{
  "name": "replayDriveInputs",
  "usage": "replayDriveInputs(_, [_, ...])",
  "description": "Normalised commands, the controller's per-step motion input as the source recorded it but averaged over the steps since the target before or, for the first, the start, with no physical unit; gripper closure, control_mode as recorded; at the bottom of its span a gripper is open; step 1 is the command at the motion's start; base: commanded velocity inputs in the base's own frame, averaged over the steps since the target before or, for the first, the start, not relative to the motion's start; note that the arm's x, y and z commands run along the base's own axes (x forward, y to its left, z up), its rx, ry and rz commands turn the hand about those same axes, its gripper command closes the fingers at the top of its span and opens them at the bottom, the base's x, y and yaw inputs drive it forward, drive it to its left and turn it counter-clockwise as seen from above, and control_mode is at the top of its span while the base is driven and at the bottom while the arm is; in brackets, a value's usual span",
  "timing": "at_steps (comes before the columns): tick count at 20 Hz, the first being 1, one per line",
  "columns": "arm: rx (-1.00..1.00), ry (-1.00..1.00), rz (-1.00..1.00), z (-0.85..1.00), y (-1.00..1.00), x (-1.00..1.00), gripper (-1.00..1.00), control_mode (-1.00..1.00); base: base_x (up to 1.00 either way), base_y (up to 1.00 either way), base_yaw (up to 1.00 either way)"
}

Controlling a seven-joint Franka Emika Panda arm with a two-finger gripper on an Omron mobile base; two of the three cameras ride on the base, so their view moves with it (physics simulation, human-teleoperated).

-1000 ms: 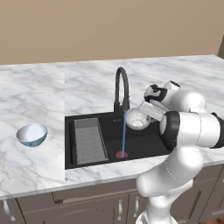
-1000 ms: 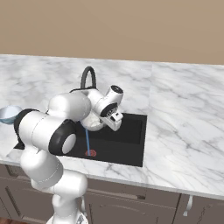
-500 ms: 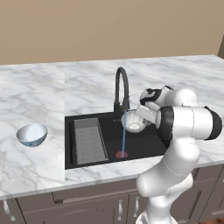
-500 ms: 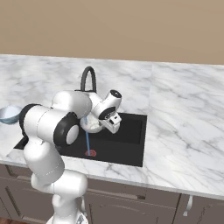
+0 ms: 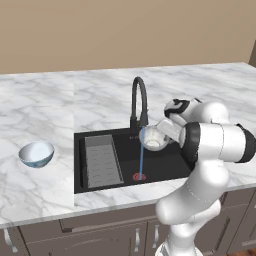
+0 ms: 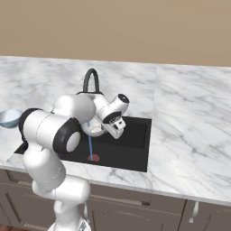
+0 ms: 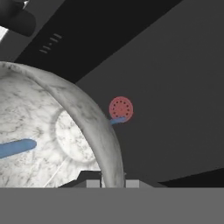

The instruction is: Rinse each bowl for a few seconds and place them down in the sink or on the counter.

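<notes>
My gripper (image 5: 167, 131) (image 6: 111, 129) is shut on the rim of the dull speckled bowl (image 5: 154, 138) (image 6: 95, 129) (image 7: 48, 131), holding it over the black sink (image 5: 170, 162) (image 6: 131, 151) beside the arched faucet (image 5: 139, 100) (image 6: 91, 79). A blue water stream (image 5: 141, 152) (image 6: 90, 146) runs past the bowl's left edge down to the red drain ring (image 5: 139, 176) (image 6: 93, 158) (image 7: 121, 107). In the hand view the bowl's rim sits between my fingertips (image 7: 94, 183), with a blue streak across its inside. The pale blue bowl (image 5: 36, 153) (image 6: 9, 117) rests on the counter (image 5: 45, 110) left of the sink.
A grey ridged tray (image 5: 102, 160) lies in the left part of the basin. White marble worktop (image 6: 189, 117) stretches wide to the right of the sink and behind it. Brown cabinet fronts (image 5: 100, 235) run below the counter's front edge.
The hand has carried the speckled bowl slightly left, closer to the stream, and the arm's upper links have swung up and round. The blue bowl has not moved.
</notes>
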Motion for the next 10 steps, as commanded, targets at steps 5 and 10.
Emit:
replayDriveInputs(5, [0.04,0.00,0.00,0.15,0.04,-0.28,1.00,-1.00,0.00,0.00,0.00])
replayDriveInputs(10, [0.01,0.03,0.00,0.10,0.04,-0.30,1.00,-1.00,0.00,0.00,0.00])
